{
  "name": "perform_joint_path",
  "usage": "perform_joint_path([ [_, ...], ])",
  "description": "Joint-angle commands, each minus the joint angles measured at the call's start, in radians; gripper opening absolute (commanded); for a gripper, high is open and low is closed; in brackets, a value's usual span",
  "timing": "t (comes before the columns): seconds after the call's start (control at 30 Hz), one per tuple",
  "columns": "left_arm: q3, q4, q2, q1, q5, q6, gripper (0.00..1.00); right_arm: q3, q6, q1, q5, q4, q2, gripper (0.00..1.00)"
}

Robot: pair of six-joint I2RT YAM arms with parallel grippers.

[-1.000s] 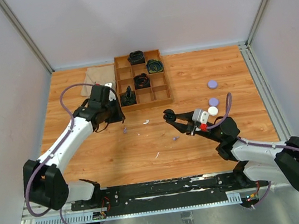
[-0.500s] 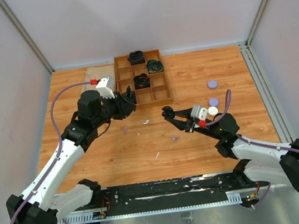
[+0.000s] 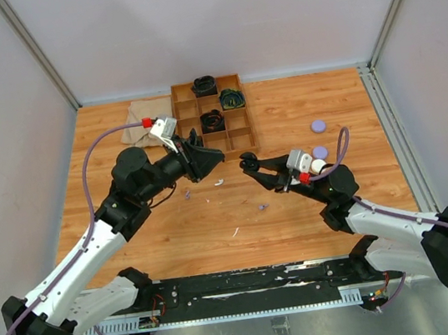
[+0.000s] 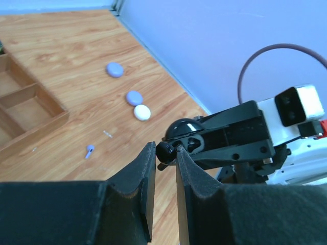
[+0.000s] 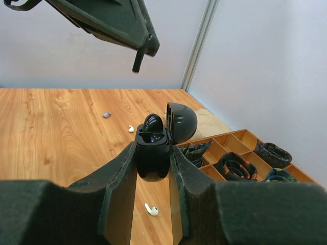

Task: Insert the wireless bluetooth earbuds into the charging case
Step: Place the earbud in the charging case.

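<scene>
My right gripper (image 3: 249, 164) is shut on the black charging case (image 5: 152, 148), held up off the table with its domed lid hinged open; one black bud sits in it. My left gripper (image 4: 166, 151) is shut on a black earbud (image 4: 167, 150), pinched at the fingertips right beside the open case (image 4: 184, 128). In the right wrist view the left gripper (image 5: 145, 48) hangs above the case, and the bud's stem (image 5: 136, 65) points down. Loose earbuds lie on the table: a lilac one (image 3: 187, 194), a white one (image 3: 218, 182) and another lilac one (image 3: 262, 207).
A wooden compartment tray (image 3: 249, 121) with rolled-up dark cloth items stands at the back centre, a tan cloth (image 3: 142, 112) to its left. Two lilac pucks (image 3: 318, 125) (image 3: 320, 152) and a white puck (image 3: 317, 166) lie on the right.
My left arm has swung right from beside the tray, carrying the black earbud up to the case. My right gripper has lifted the case slightly up.
</scene>
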Motion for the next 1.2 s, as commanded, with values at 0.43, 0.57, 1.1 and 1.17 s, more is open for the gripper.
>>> perform_joint_path([
  [0.43, -0.02, 0.27, 0.083, -0.168, -0.044, -0.028, 0.22, 0.038, 0.086, 0.016, -0.018, 0.1, 0.024, 0.01],
  [0.57, -0.025, 0.292, 0.102, -0.186, -0.06, -0.03, 0.22, 0.035, 0.094, 0.016, -0.02, 0.113, 0.025, 0.01],
  [1.1, -0.05, 0.302, 0.128, -0.207, -0.12, -0.023, 0.22, 0.02, 0.107, 0.015, -0.015, 0.151, 0.022, 0.01],
  [1.17, -0.051, 0.303, 0.128, -0.211, -0.126, -0.022, 0.22, 0.017, 0.108, 0.015, -0.014, 0.156, 0.023, 0.01],
])
